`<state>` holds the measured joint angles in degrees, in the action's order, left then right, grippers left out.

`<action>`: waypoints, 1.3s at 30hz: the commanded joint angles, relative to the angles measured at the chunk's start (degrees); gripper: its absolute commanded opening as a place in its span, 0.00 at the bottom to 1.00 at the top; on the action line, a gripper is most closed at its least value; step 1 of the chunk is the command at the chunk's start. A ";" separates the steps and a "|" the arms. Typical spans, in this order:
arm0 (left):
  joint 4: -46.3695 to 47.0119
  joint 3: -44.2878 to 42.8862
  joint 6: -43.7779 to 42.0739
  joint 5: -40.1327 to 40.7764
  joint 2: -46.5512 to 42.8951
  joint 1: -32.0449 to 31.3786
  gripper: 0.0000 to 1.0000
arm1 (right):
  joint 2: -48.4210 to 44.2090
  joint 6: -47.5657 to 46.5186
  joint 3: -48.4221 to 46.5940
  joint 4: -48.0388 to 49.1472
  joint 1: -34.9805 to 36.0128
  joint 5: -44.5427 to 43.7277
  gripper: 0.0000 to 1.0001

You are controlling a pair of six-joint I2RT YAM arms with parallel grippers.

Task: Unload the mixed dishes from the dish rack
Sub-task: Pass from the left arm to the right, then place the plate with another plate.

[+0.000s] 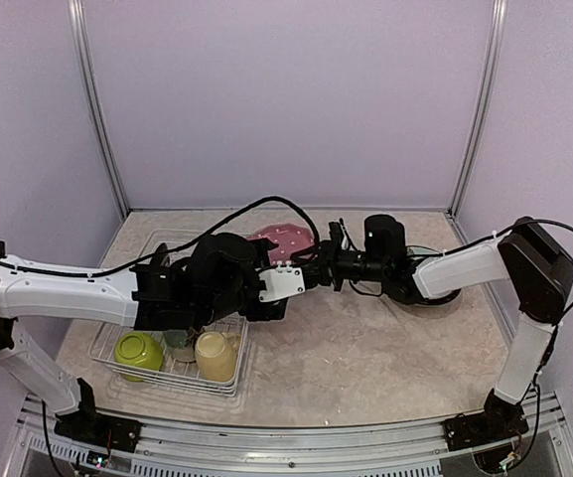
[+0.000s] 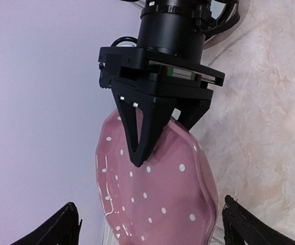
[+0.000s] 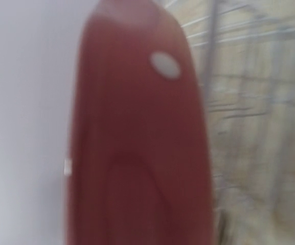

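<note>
Here right jaws are pinching the stiff, probably slick, breakable pink dotted plate [image 2: 157,194] at its rim; left jaws are gaping, empty.

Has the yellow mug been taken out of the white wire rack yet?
No, the yellow mug lies inside the wire rack, beside the green bowl.
</note>
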<state>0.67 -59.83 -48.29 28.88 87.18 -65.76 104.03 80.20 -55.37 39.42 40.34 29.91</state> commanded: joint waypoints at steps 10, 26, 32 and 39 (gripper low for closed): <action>-8.45 -4.30 18.68 -11.50 -9.15 3.71 0.99 | -15.04 -12.10 6.49 -6.72 -7.15 -3.93 0.00; -5.36 -3.54 39.92 -17.82 -21.83 20.51 0.99 | -28.44 -21.40 8.17 -25.61 -22.47 -5.61 0.00; -3.52 -2.57 46.46 -15.44 -22.55 26.16 0.99 | -32.70 -22.71 11.40 -28.87 -28.40 -5.80 0.00; -3.91 -2.53 53.37 -15.84 -22.58 32.03 0.99 | -35.85 -23.67 15.42 -31.75 -35.90 -4.24 0.00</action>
<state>-3.64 -62.67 -1.06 13.50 64.88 -36.29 72.10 57.93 -40.73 4.23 7.66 23.70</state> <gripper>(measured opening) 0.989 0.227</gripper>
